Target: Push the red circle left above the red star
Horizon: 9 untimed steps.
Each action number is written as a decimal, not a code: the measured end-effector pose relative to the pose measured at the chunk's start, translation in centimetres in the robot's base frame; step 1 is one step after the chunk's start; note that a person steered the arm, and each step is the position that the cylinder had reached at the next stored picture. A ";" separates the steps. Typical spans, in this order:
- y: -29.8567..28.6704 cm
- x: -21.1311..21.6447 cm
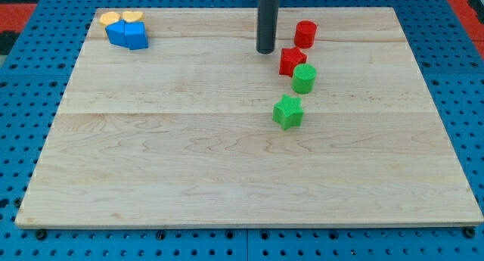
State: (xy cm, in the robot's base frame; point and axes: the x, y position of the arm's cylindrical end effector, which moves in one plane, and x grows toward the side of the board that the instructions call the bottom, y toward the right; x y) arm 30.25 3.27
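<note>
My tip (265, 51) rests on the tabletop (189, 155) left of the red star (292, 60); no pincer shows. The red circle (305, 34) sits up-right of the star, so the tip must circle round to push it left.

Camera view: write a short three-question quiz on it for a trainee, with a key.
1. True or false: my tip touches the red circle.
2. Which block sits directly against the red star on its lower right side? A) green circle B) green star C) yellow heart
3. Fill in: the blue blocks lie in the board's top ____ corner in the view.

Key:
1. False. The tip stands to the view's left of the red star and red circle, apart from both.
2. A
3. left
</note>
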 end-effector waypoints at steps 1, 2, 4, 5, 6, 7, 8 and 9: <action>4.6 0.7; 11.7 1.7; 8.9 -6.9; 1.8 -5.3; -0.6 -4.8; 7.7 -6.9; 12.0 -5.9; 7.3 -2.7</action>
State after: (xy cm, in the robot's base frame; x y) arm 27.57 10.56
